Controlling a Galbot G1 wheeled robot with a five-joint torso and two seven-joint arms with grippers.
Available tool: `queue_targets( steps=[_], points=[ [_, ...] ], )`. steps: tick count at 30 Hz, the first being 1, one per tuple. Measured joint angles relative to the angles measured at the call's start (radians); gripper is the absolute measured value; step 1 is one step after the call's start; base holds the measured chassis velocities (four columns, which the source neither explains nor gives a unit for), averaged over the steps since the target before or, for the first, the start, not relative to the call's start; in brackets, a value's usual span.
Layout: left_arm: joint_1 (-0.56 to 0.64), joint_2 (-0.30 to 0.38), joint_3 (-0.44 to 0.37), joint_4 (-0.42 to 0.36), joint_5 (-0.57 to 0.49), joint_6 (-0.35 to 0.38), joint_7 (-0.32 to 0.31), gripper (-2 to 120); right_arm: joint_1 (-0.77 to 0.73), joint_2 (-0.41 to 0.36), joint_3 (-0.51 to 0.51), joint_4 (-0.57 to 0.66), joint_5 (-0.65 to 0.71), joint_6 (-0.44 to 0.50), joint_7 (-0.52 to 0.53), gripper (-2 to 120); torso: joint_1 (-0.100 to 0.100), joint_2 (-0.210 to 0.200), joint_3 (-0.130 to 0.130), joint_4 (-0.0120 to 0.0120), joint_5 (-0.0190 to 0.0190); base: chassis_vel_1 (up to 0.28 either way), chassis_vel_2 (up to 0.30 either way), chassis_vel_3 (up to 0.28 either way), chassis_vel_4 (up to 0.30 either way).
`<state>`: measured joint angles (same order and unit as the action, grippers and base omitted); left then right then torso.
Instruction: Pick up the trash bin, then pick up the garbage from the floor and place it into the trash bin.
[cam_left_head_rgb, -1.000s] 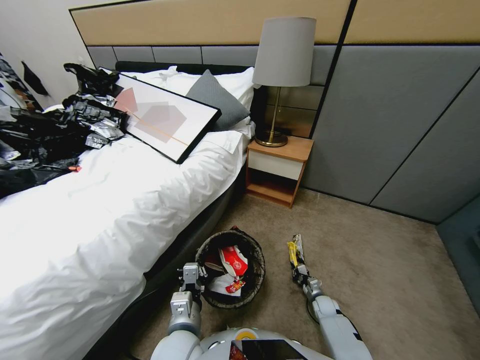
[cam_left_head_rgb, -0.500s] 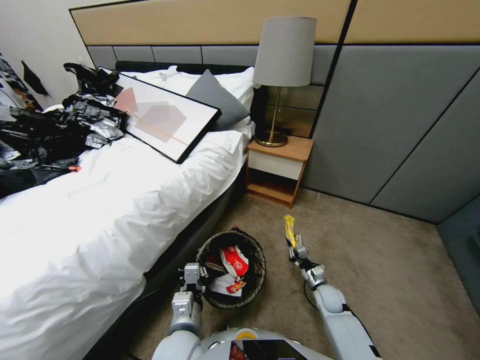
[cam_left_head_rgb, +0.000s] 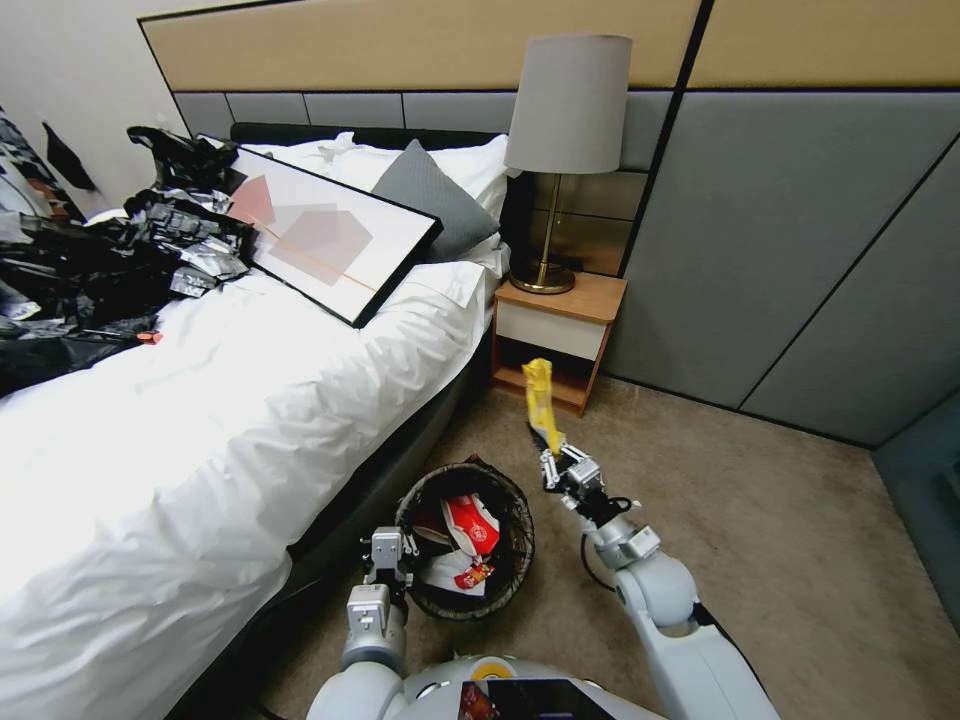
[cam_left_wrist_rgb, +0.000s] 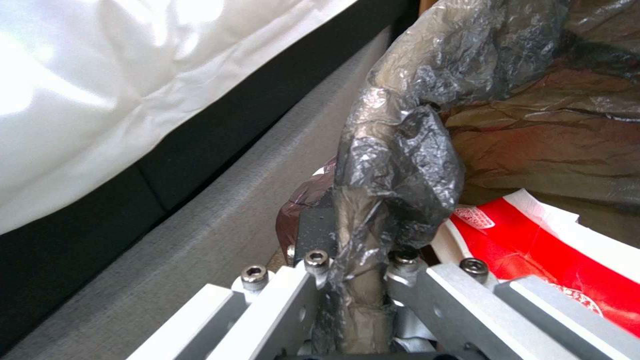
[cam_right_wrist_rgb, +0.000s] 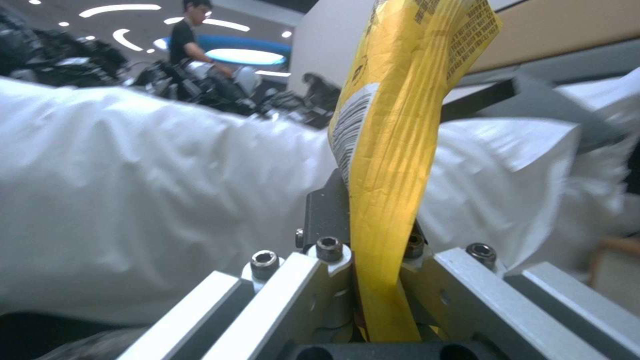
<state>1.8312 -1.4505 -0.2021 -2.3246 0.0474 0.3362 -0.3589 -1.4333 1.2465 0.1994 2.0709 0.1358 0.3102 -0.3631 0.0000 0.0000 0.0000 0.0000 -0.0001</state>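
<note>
The left tool (cam_left_head_rgb: 388, 560) clamps the bin (cam_left_head_rgb: 466, 540) rim beside the bed (cam_left_head_rgb: 200, 420), the right tool (cam_left_head_rgb: 562, 468) pinches a yellow wrapper (cam_left_head_rgb: 540, 400) above the floor — mid-carry (red packs already inside) — so the next move likely calls for swinging over the bin's mouth.

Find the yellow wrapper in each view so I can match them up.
Head view: yellow wrapper upright in the right gripper, beside the trash bin.
Right wrist view: wrapper rises from the gripper.
Left wrist view: not in it.
Shared landmark: white bed.
</note>
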Motion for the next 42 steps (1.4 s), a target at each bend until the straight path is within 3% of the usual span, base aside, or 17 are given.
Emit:
queue_targets(
  steps=[12,32,35,36,42],
  points=[
    [-0.001,-0.006,0.0,-0.004,0.0,0.001,0.001,0,0.017,0.055,-0.091,-0.215,-0.086,0.047,0.003,0,0.0,0.0,0.0,0.0,0.0001,0.0,0.0,0.0,0.0],
    [-0.003,-0.009,-0.009,-0.009,-0.004,0.001,0.001,0,-0.027,0.066,-0.039,-0.332,-0.131,0.153,-0.028,0,0.0,0.0,0.0,0.0,0.0001,0.0,0.0,0.0,0.0],
    [-0.004,-0.009,-0.013,-0.011,-0.006,0.001,0.001,0,-0.031,0.065,-0.035,-0.333,-0.138,0.157,-0.028,6,0.0,0.0,0.0,0.0,0.0001,0.0,0.0,0.0,0.0],
    [-0.004,-0.01,-0.014,-0.013,-0.007,0.001,0.001,0,-0.033,0.065,-0.032,-0.333,-0.142,0.161,-0.028,14,0.0,0.0,0.0,0.0,0.0001,0.0,0.0,0.0,0.0],
    [-0.004,-0.01,-0.015,-0.013,-0.008,0.002,0.001,0,-0.04,0.062,-0.023,-0.329,-0.153,0.172,-0.028,34,0.0,0.0,0.0,0.0,0.0002,0.0,0.0,0.0,0.0]
  ],
)
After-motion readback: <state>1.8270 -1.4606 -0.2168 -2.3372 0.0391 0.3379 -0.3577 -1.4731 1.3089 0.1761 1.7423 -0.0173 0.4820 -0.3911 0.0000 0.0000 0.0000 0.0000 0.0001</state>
